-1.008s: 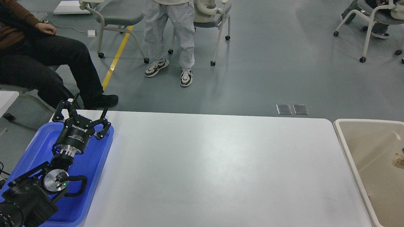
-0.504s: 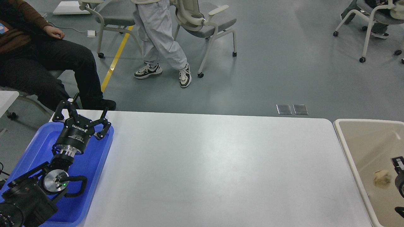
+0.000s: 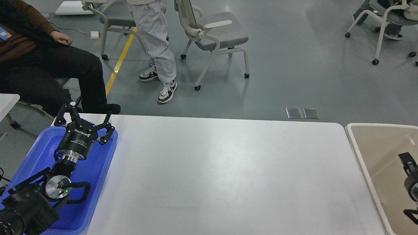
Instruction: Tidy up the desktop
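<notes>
The white desktop (image 3: 228, 169) fills the middle of the head view and nothing lies on it. My left gripper (image 3: 87, 115) is open and empty, held above the far end of the blue tray (image 3: 98, 176) at the desktop's left edge. My right gripper (image 3: 406, 160) shows only as a dark part at the right edge, over the beige bin (image 3: 378, 147). Its fingers cannot be told apart.
A seated person's legs (image 3: 65, 75) are just beyond the desktop's far left corner. A standing person in white trousers (image 3: 156, 42) and a grey chair (image 3: 218, 36) are on the floor behind the desktop. More chairs (image 3: 385, 29) stand at the far right.
My right arm has come further into view over the bin, and the crumpled beige scrap seen there before no longer shows. The standing person stepped left and turned the chair. My left arm is still.
</notes>
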`<state>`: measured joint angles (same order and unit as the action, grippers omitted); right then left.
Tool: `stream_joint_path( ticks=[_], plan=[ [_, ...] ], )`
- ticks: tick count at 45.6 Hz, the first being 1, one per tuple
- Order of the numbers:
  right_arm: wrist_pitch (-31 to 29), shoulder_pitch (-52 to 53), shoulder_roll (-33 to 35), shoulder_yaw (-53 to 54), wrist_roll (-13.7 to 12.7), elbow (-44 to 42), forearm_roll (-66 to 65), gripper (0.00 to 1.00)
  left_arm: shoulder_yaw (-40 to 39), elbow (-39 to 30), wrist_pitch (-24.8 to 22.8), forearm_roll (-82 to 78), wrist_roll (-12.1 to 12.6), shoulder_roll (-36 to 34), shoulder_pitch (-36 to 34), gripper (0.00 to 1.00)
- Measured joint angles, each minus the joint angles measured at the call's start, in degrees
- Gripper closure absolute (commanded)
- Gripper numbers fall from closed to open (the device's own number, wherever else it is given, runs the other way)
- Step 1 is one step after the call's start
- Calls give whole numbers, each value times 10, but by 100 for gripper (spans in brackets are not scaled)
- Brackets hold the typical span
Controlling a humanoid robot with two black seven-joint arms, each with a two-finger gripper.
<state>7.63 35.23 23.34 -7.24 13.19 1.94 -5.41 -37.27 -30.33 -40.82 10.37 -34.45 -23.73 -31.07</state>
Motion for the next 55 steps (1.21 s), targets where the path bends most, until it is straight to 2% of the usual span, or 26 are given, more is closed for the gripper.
stream_joint_path(
  ticks=[14, 22, 34, 43, 49, 55],
  plan=[
    [-1, 52, 0, 97, 0, 2, 0, 1, 0, 0, 0, 0, 0, 0, 0, 2],
    [-6, 106, 31, 175, 0, 38, 1, 1, 0, 0, 0, 0, 0, 0, 0, 2],
    [-12, 187, 144, 316, 1, 244, -1, 1, 0, 0, 0, 0, 0, 0, 0, 2],
    [-14, 210, 190, 395, 7, 374, -6, 0, -1, 0, 0, 0, -1, 0, 0, 2],
    [-16, 194, 201, 444, 24, 445, -8, 0, -1, 0, 0, 0, -1, 0, 0, 2],
    [-22, 160, 198, 488, 53, 505, -17, 0, -1, 0, 0, 0, -1, 0, 0, 2]
  ],
)
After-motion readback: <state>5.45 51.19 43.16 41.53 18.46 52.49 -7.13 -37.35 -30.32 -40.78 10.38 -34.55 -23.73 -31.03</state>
